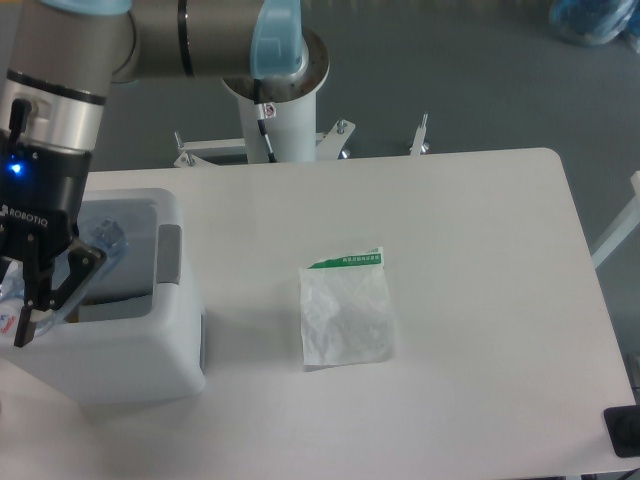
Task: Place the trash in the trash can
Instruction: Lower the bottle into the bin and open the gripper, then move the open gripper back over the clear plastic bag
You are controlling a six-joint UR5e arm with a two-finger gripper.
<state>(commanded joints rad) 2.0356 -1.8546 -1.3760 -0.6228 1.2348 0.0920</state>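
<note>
Tool (22, 305): seen at the far left edge of the view, above the left part of the bin opening; partly cut off by the frame. The dark fingers (62, 290) are pinched on the bottle.
Bottle (100, 245): crushed, clear bluish plastic, held between the fingers over the bin. Its long axis is tilted, running from upper right down to lower left; the lower end, with a white and red mark, sits at the frame edge. The cap end cannot be told with certainty.
Trash can (120, 345): boxy white bin with thick rounded walls, placed at the left end of the tabletop; a grey recessed patch is seen on its right side. The opening faces up.
Bag (346, 310): flat translucent white plastic, laid on the tabletop near its middle, well apart from the bin and to its right. The long axis runs roughly from the far edge toward the near edge, slightly rotated; the green strip is at the far end.
Tabletop (480, 250): white, rounded corners.
Arm base (272, 90): white column mounted behind the tabletop.
</note>
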